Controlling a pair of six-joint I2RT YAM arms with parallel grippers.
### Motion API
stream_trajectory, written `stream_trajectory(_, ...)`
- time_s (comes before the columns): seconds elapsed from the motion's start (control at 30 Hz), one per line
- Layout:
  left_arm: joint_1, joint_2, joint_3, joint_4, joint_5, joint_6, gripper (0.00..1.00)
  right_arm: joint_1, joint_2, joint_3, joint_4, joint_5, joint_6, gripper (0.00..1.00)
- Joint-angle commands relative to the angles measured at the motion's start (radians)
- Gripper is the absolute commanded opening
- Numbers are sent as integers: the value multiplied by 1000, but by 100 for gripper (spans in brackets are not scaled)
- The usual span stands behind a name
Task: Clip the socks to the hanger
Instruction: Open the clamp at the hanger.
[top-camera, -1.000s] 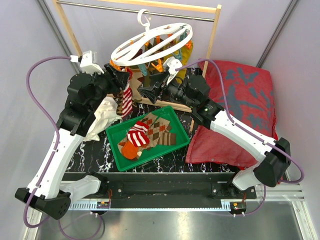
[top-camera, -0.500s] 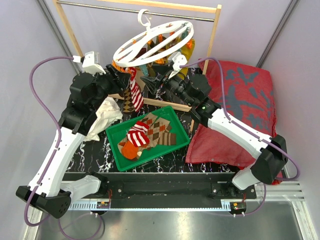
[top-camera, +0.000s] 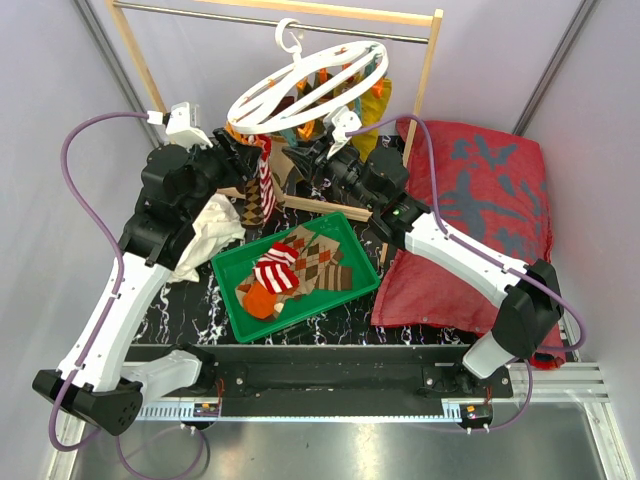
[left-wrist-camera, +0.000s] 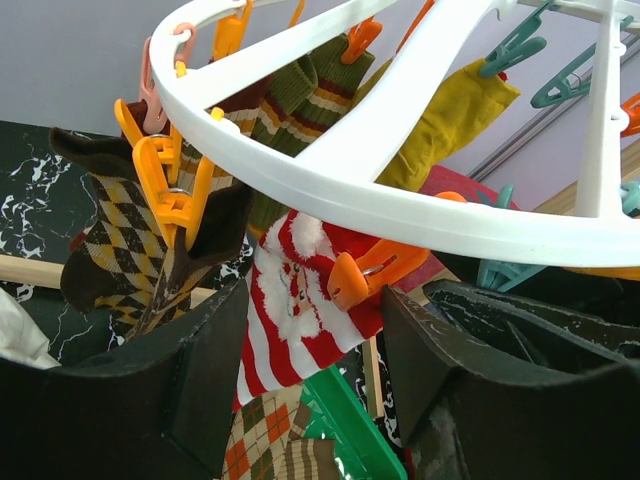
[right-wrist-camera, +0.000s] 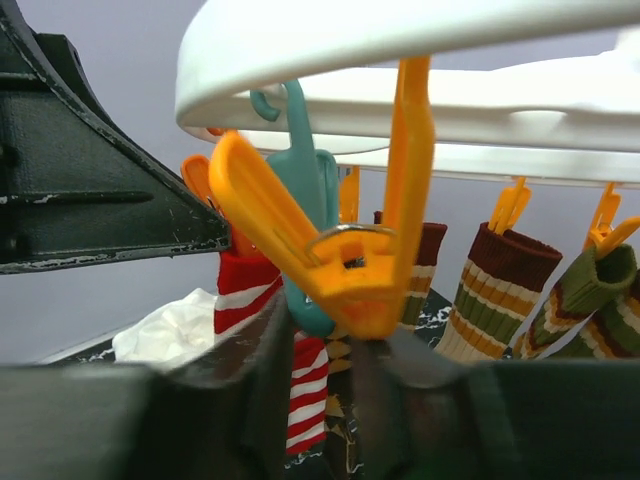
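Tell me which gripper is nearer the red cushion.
Right. The right gripper is under the hanger, a little left of the cushion; the left gripper is farther left, beyond the right one.

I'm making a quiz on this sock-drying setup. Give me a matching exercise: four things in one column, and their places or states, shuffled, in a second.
1. hanger
2. green tray
3. white cloth
4. red cushion

A. partly under the right arm
B. hooked on the metal rod
C. holds loose socks
D. beside the left arm

Pairs: 1-B, 2-C, 3-D, 4-A.
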Motion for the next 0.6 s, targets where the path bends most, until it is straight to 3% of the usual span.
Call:
stream_trajectory(0.0, 4, -4, 27, 40, 5, -3, 59, -6, -25, 49, 51, -13, -13, 21)
stream_trajectory(0.17, 4, -15, 34, 31, 8, -3, 59, -5, -28, 41, 42, -42, 3, 1)
stream_trajectory(0.33, 4, -38, 43, 25, 28, -7, 60, -5, -37, 6, 57, -51, 32, 0)
stream_trajectory(0.57, 4, -106, 28, 52, 202, -10, 68, -3, -37, -36, 74, -105, 110, 0)
